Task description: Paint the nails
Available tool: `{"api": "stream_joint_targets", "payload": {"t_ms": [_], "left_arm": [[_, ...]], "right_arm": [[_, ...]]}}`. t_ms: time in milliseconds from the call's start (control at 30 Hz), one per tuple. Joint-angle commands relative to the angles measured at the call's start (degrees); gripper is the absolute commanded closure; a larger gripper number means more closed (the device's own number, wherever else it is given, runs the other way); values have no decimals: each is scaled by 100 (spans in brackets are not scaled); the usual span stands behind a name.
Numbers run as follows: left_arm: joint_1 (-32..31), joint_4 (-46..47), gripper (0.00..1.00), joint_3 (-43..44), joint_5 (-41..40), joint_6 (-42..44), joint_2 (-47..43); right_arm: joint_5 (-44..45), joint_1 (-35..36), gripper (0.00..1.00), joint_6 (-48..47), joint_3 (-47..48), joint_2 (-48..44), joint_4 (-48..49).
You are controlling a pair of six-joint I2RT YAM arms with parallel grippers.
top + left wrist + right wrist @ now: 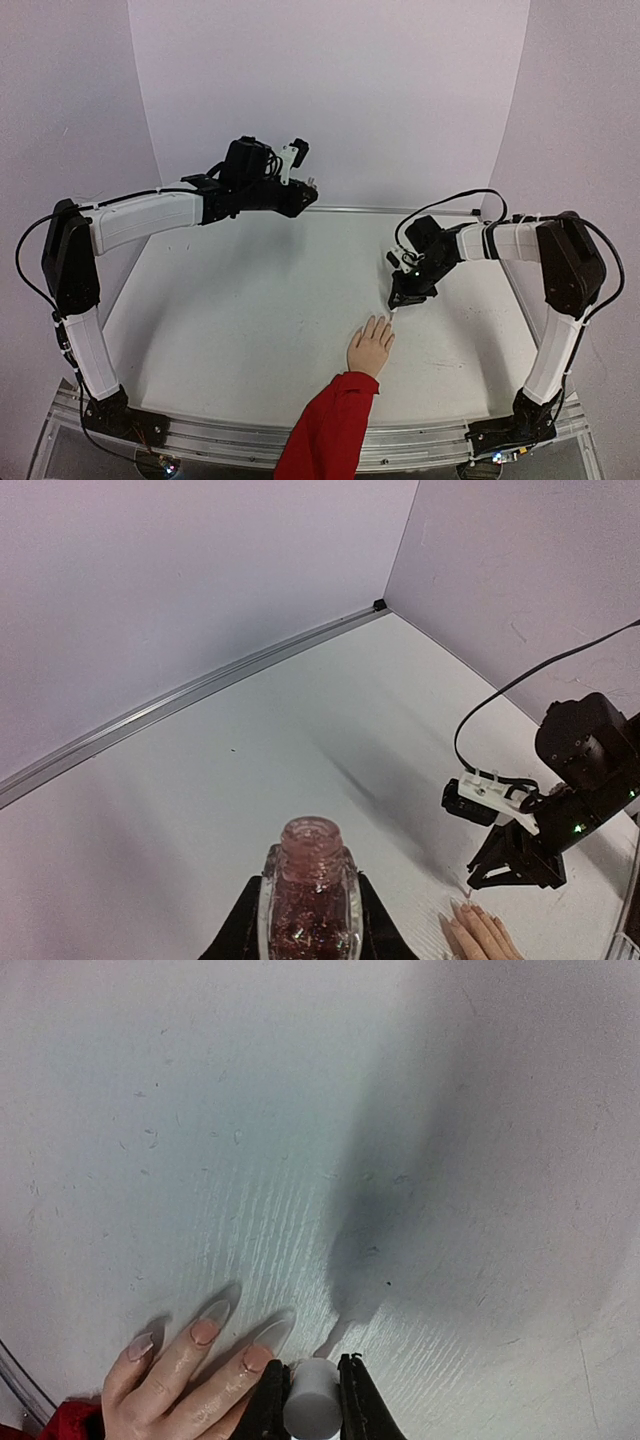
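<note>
A pale mannequin hand (370, 348) with a red sleeve (328, 430) lies palm down near the table's front edge. Its long nails (204, 1332) point away from the sleeve; the nail beds look pinkish and glossy. My right gripper (312, 1392) is shut on a grey cylindrical brush cap (312, 1412). It hovers right at the fingertips (388, 320), with the brush itself hidden under the cap. My left gripper (308, 920) is raised at the back left (297, 178), shut on an open bottle of glittery pink polish (308, 880).
The white table (240, 300) is walled by pale panels, with a metal rail (420, 210) along the back. In the left wrist view the right arm's black wrist and cable (580, 760) stand above the mannequin's fingers (480, 935).
</note>
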Motion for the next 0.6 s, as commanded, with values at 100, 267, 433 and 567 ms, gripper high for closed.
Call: {"api": "stream_joint_targets", "payload": {"t_ms": [100, 267, 433, 567], "left_arm": [[32, 381, 100, 139, -23, 17, -171], [32, 381, 100, 79, -31, 7, -233], [32, 386, 100, 74, -37, -2, -227], [32, 399, 100, 82, -24, -2, -218]], "right_arm": [[-440, 18, 100, -113, -378, -608, 94], [-486, 18, 100, -71, -420, -610, 124], [-454, 13, 100, 8, -355, -463, 81], [-478, 26, 100, -26, -257, -340, -15]]}}
